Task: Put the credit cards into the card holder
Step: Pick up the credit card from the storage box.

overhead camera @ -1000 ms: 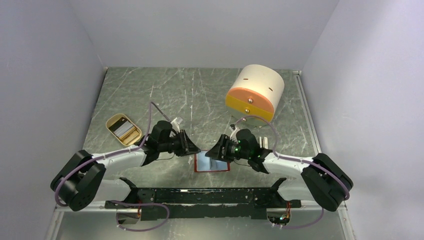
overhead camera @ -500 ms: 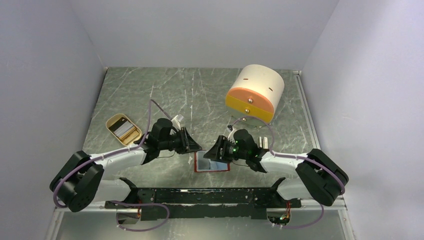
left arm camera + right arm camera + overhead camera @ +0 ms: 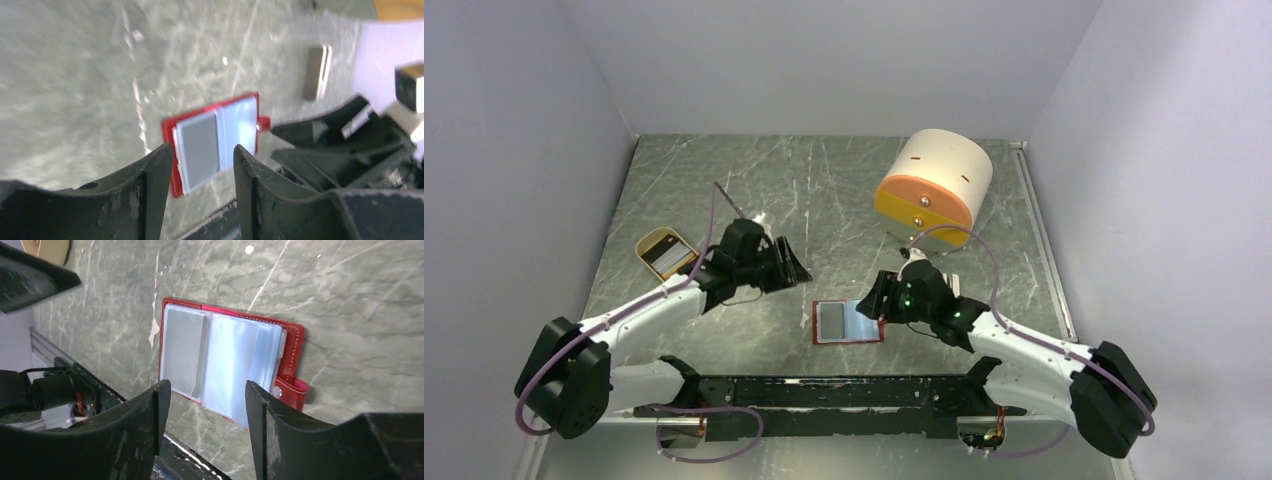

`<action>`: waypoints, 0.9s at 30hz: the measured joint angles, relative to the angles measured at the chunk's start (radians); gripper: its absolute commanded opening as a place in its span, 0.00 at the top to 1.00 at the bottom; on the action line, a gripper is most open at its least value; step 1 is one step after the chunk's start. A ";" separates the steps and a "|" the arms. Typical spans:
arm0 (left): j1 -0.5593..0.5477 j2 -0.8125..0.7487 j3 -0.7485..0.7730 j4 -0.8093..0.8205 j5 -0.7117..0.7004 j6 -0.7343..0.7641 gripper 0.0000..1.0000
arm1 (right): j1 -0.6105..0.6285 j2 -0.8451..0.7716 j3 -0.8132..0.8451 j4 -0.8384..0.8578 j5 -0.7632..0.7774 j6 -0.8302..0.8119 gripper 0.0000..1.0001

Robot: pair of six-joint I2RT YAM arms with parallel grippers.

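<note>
The red card holder (image 3: 848,322) lies open on the marble table, pale blue pockets up, snap tab (image 3: 293,390) at its right edge. A grey credit card (image 3: 832,322) sits in its left pocket, also visible in both wrist views (image 3: 198,145) (image 3: 184,350). More credit cards (image 3: 672,257) lie in the beige tray at the left. My left gripper (image 3: 800,274) is open and empty, up and to the left of the holder. Open too, my right gripper (image 3: 865,305) hovers just over the holder's right edge with nothing between its fingers (image 3: 260,410).
The beige oval tray (image 3: 650,243) stands left of my left arm. A big cream-and-orange cylinder (image 3: 934,185) stands at the back right. A small pale flat object (image 3: 316,71) lies on the table beyond the holder. The black rail (image 3: 824,390) runs along the near edge.
My left gripper has opened and drawn back up-left from the holder, leaving the grey card in the left pocket. My right gripper has shifted slightly right.
</note>
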 measured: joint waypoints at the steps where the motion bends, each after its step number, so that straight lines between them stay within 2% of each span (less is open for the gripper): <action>1: 0.016 -0.005 0.041 -0.056 -0.039 0.024 0.43 | 0.000 -0.022 0.007 -0.028 0.019 -0.013 0.40; 5: 0.082 0.003 0.212 -0.260 -0.201 0.136 0.44 | 0.000 -0.088 0.029 -0.092 0.058 -0.053 0.40; 9: 0.156 0.035 0.364 -0.432 -0.378 0.297 0.52 | 0.000 -0.130 0.030 -0.107 0.060 -0.076 0.39; 15: 0.237 0.060 0.396 -0.551 -0.603 0.551 0.48 | 0.000 -0.167 0.030 -0.110 0.043 -0.103 0.39; 18: 0.293 0.058 0.384 -0.541 -0.657 0.678 0.48 | 0.000 -0.170 0.030 -0.110 0.018 -0.114 0.39; 24: 0.456 -0.009 0.189 -0.368 -0.663 0.994 0.47 | 0.000 -0.181 0.030 -0.106 -0.035 -0.124 0.39; 27: 0.553 -0.014 0.150 -0.290 -0.605 1.129 0.33 | 0.000 -0.191 0.030 -0.095 -0.055 -0.128 0.39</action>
